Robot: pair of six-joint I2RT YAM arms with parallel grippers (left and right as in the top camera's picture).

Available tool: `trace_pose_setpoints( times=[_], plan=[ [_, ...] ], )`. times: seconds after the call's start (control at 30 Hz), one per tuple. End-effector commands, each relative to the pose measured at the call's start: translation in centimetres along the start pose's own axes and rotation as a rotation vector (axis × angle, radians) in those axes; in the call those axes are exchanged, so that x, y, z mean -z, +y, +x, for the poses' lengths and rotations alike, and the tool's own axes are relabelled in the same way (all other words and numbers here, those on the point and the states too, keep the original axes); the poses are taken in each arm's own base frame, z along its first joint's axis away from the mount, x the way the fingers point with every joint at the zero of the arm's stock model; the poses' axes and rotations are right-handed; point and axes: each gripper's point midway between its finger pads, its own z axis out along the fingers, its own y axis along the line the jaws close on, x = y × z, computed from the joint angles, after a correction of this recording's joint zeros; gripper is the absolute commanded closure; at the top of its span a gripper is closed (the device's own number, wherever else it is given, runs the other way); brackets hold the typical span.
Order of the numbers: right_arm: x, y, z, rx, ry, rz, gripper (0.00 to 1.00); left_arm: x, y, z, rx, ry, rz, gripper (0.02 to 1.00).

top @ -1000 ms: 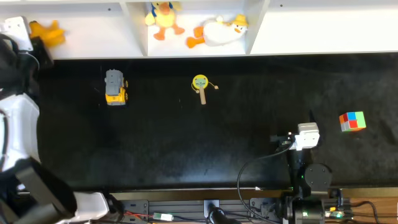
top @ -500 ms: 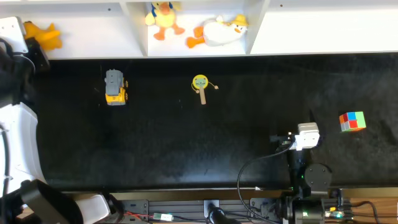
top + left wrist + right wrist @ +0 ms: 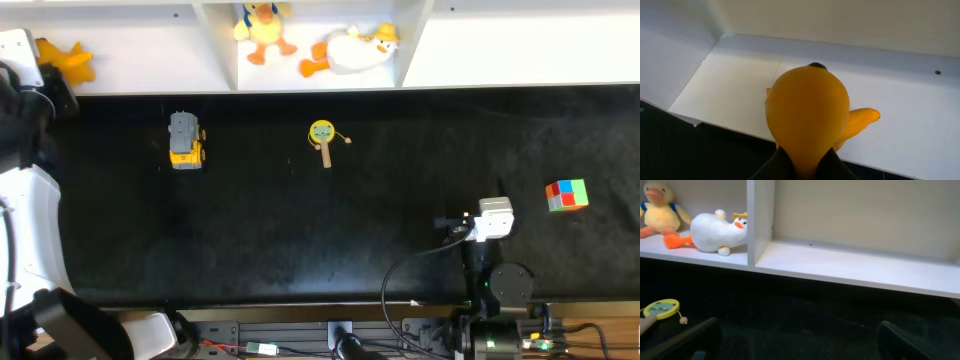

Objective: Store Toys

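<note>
Since a second ago, the left arm has risen a little and shifted slightly left, taking the orange plush toy (image 3: 807,112) toward the left end of the shelf's left compartment. The toy is clamped between the left gripper's (image 3: 807,162) fingers, over the shelf's front edge; contact with the shelf floor can't be told. Left arm extended to the shelf's left end. Right gripper (image 3: 797,335) spread wide, well short of the shelf.
</note>
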Motion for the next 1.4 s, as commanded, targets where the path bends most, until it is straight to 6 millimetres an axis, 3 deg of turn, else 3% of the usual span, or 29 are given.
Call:
trace_pose_setpoints(
  times=[0.03,0.57,0.9,1.4],
  plan=[
    [0.0,-0.1,-0.1,0.000,-0.010,0.006,0.005,0.2,0.2,-1.0,-0.026,-0.026,-0.023,0.936],
    [0.0,-0.1,-0.1,0.000,-0.010,0.006,0.005,-2.4,0.2,0.6,-0.015,0.006,-0.015,0.930],
    [0.0,-0.1,-0.1,0.000,-0.010,0.006,0.005,-3.0,0.3,0.5,-0.006,-0.007,-0.017,0.925],
    [0.0,-0.1,-0.1,0.000,-0.010,0.006,0.005,-4.7,0.1,2.0,0.018,0.022,-0.003,0.928]
  ],
)
